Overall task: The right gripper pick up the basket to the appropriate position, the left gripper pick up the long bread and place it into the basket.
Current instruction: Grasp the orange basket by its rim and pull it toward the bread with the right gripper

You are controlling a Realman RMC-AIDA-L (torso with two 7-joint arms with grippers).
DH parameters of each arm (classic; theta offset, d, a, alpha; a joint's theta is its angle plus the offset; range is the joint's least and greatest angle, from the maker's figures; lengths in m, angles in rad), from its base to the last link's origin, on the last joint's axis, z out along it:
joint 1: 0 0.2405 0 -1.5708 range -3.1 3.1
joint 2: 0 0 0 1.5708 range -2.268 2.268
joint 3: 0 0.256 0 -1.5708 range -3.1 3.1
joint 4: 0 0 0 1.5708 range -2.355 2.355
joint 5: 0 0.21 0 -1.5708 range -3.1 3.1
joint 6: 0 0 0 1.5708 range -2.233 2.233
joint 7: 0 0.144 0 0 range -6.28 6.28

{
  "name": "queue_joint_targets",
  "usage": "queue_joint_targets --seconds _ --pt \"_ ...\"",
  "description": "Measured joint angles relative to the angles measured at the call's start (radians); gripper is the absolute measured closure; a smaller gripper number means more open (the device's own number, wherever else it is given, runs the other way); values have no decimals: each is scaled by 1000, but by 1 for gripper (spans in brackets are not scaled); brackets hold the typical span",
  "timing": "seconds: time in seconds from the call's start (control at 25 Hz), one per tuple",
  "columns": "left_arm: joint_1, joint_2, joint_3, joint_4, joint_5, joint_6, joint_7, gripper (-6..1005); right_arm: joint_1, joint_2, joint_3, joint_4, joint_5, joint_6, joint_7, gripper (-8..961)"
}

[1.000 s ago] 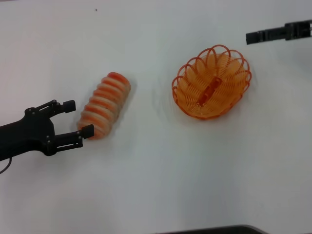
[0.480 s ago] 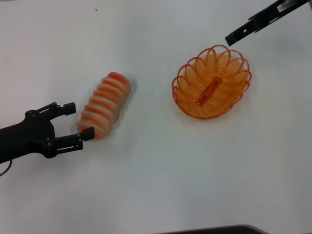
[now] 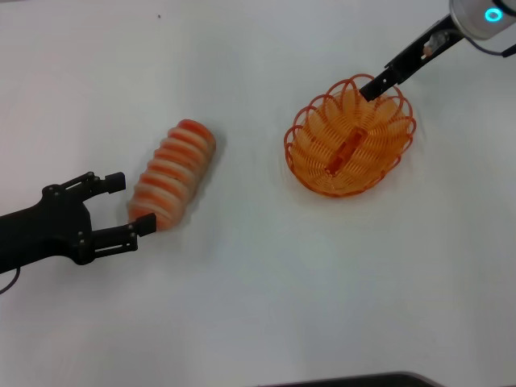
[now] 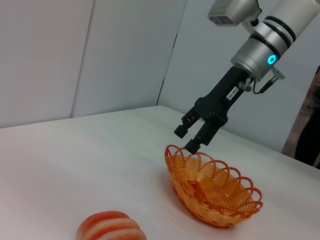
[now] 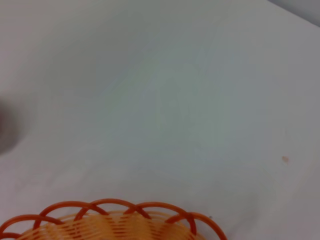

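Two end effectors, both open and empty.
My right end effector (image 4: 194,137) hangs over the oval orange wire basket (image 3: 350,137)'s far rim; my left end effector (image 3: 121,205) is beside the striped cream-and-orange long bread (image 3: 172,174)'s near end.

Basket (image 3: 350,141) orange wire; long bread (image 3: 171,174) cream, orange-red stripes; table (image 3: 258,306) white.

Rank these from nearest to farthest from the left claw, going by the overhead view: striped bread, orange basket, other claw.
1. Long bread, right beside the left gripper.
2. Basket, across the table on the right.
3. Right gripper, at the basket's far rim.
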Motion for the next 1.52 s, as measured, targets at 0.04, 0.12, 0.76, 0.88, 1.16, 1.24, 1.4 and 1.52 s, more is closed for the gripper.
queue_joint_targets --seconds 0.04,0.12,0.76,0.88,1.16,1.24,1.4,1.52 --pt "1 0 1 0 0 0 0 91 -2 3 0 8 -1 10 -3 71" --pt "2 0 2 0 0 0 0 91 -2 7 -1 29 -1 33 -7 80" --pt "2 -1 4 0 0 0 7 92 7 16 -19 86 -10 71 14 149" --pt "2 -1 2 0 0 0 8 94 5 14 -19 86 -10 68 13 162" --pt "2 -2 2 0 -1 0 9 93 2 13 -14 86 -6 68 7 416" --pt "2 -2 2 0 -1 1 9 94 2 12 -13 86 -6 68 7 517" --pt "2 -4 2 -1 -1 0 9 93 1 11 -12 86 -5 70 6 646" --pt "2 -4 2 -1 -1 1 9 92 1 11 -11 86 -4 71 5 688"
